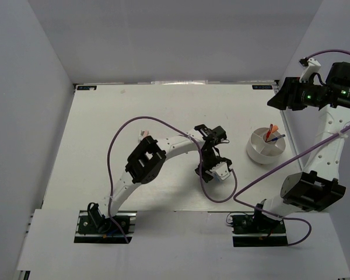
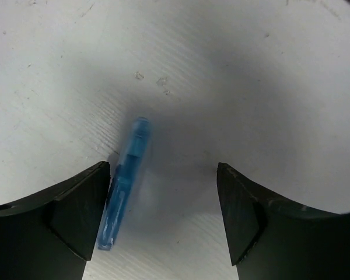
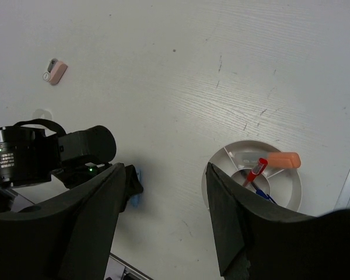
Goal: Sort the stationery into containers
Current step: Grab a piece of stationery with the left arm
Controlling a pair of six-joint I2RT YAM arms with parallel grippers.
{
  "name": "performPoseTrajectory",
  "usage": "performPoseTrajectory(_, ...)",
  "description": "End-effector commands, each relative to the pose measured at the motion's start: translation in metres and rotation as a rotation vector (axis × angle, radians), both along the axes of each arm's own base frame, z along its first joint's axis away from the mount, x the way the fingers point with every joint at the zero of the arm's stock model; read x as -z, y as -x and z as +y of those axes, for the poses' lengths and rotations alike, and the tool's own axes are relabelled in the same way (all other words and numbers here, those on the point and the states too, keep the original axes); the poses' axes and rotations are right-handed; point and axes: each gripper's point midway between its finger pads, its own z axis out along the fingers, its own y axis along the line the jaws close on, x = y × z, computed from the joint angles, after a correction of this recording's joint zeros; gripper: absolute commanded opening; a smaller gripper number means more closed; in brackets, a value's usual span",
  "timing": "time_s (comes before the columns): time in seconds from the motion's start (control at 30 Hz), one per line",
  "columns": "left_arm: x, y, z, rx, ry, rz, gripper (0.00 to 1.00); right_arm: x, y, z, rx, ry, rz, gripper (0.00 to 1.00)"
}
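A small light-blue piece [image 2: 125, 184] lies flat on the table between the fingers of my left gripper [image 2: 163, 192], close beside the left finger. The jaws are open and hold nothing. From above, the left gripper [image 1: 213, 170] is low over the table and hides the piece. The round white divided bowl [image 1: 267, 153] holds a red pen [image 3: 255, 171], a blue pen [image 3: 262, 193] and the white marker with its orange cap [image 3: 283, 159]. My right gripper [image 3: 166, 192] is open, empty and raised high at the right [image 1: 289, 93]. A pinkish eraser [image 3: 57, 71] lies on the table. I cannot make out the tape ring.
White walls close the table at the back and both sides. The left arm's purple cable [image 1: 157, 119] loops over the table middle. The right arm's cable [image 1: 262, 181] hangs near the bowl. The eraser [image 1: 143, 135] lies just behind the left arm's elbow.
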Motion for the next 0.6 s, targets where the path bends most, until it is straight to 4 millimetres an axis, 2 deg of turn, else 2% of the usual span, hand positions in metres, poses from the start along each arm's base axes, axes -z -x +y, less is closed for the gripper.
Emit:
performPoseTrajectory(0.0, -0.023, -0.005, -0.011, 0.015, 0.08, -0.056, 0.83, -0.009, 0.011, 0.007, -0.019, -0.013, -0.025, 0.64)
performPoseTrajectory(0.13, -0.024, -0.011, -0.015, 0.01, 0.072, -0.067, 0.81, -0.008, 0.01, 0.008, -0.023, -0.022, -0.022, 0.64)
performPoseTrajectory(0.2, -0.014, -0.014, -0.012, 0.009, 0.035, -0.079, 0.77, -0.009, 0.011, 0.008, -0.024, -0.024, -0.024, 0.64)
performPoseTrajectory(0.33, 0.003, -0.017, 0.001, -0.004, -0.04, -0.095, 0.56, -0.011, 0.011, 0.008, -0.027, -0.015, -0.034, 0.63)
performPoseTrajectory(0.37, 0.009, -0.018, 0.004, -0.019, -0.057, -0.098, 0.46, -0.011, 0.011, 0.008, -0.03, -0.012, -0.036, 0.62)
performPoseTrajectory(0.4, 0.014, -0.02, 0.008, -0.037, -0.078, -0.113, 0.41, -0.011, 0.011, 0.009, -0.036, -0.013, -0.038, 0.62)
performPoseTrajectory(0.43, 0.012, -0.02, 0.011, -0.072, -0.093, -0.113, 0.37, -0.012, 0.012, 0.009, -0.037, -0.014, -0.039, 0.62)
performPoseTrajectory(0.47, 0.014, -0.022, 0.013, -0.08, -0.095, -0.124, 0.36, -0.012, 0.012, 0.009, -0.04, -0.016, -0.038, 0.62)
performPoseTrajectory(0.5, 0.026, -0.016, 0.028, -0.084, -0.143, -0.115, 0.35, -0.012, 0.012, 0.011, -0.048, -0.018, -0.039, 0.62)
performPoseTrajectory(0.57, 0.02, -0.014, 0.033, -0.116, -0.136, -0.121, 0.31, -0.015, 0.014, 0.013, -0.06, -0.024, -0.047, 0.62)
